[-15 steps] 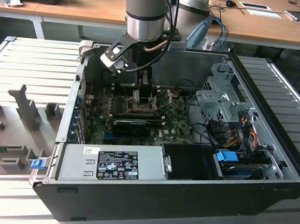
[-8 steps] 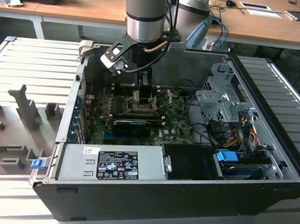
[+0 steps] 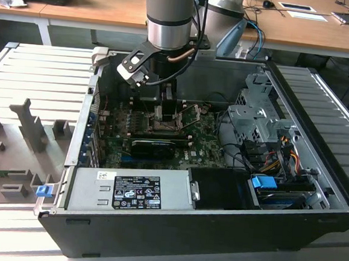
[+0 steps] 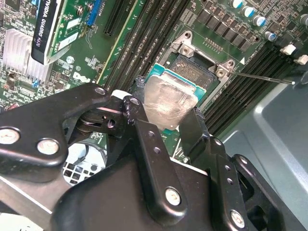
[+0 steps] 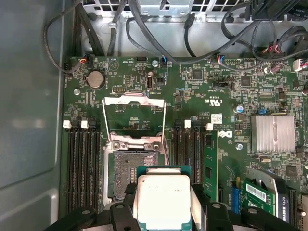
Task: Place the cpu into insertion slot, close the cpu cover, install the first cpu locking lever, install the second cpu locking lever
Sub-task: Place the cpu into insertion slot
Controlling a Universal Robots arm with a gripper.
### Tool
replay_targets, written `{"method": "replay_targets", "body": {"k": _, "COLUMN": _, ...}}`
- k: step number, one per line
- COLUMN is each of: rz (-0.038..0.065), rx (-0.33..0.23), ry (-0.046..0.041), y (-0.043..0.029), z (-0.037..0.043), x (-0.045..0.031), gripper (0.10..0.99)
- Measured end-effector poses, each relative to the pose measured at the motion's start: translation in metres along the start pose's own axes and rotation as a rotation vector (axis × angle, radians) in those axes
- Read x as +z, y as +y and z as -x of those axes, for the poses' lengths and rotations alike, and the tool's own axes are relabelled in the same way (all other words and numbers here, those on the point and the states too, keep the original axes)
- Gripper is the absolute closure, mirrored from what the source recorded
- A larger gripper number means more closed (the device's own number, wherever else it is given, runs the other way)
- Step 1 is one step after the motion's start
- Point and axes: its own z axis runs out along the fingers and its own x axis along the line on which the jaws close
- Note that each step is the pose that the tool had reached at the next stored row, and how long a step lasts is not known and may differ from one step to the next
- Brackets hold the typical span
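My gripper (image 4: 166, 115) is shut on the cpu (image 4: 169, 102), a pale silver square chip on a green carrier edge, held by two opposite sides between black fingers (image 4: 137, 108). In the first wrist view the cpu (image 5: 163, 199) hangs over one corner of the insertion slot (image 5: 126, 174), whose dark pin grid is bare. The cpu cover (image 5: 134, 100) stands swung open beyond the slot. A thin wire lever (image 5: 104, 122) runs along each side of it. In the exterior view the gripper (image 3: 166, 108) reaches down into the open computer case over the insertion slot (image 3: 166, 125).
Black memory slots (image 5: 82, 168) flank the socket on both sides. A graphics card (image 3: 152, 147) and a finned heat sink (image 5: 273, 133) lie close by. Cables (image 5: 159, 33) hang along the case wall. A power supply (image 3: 127, 190) and drive cage (image 3: 257, 116) fill the case's other parts.
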Motion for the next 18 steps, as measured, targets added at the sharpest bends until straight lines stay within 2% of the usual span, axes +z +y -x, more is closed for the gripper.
{"method": "replay_targets", "body": {"k": 8, "rz": 0.0, "rx": 0.0, "ry": 0.0002, "y": -0.0001, "z": 0.0, "x": 0.001, "gripper": 0.561}}
{"method": "replay_targets", "body": {"k": 11, "rz": 0.0, "rx": 0.0, "ry": 0.0001, "y": -0.0024, "z": -0.0014, "x": 0.0045, "gripper": 0.561}}
{"method": "replay_targets", "body": {"k": 15, "rz": 0.0, "rx": -0.006, "ry": 0.0006, "y": -0.0014, "z": -0.0161, "x": 0.0108, "gripper": 0.561}}
{"method": "replay_targets", "body": {"k": 18, "rz": 0.0, "rx": -0.015, "ry": 0.0012, "y": -0.0022, "z": -0.0192, "x": 0.0205, "gripper": 0.561}}
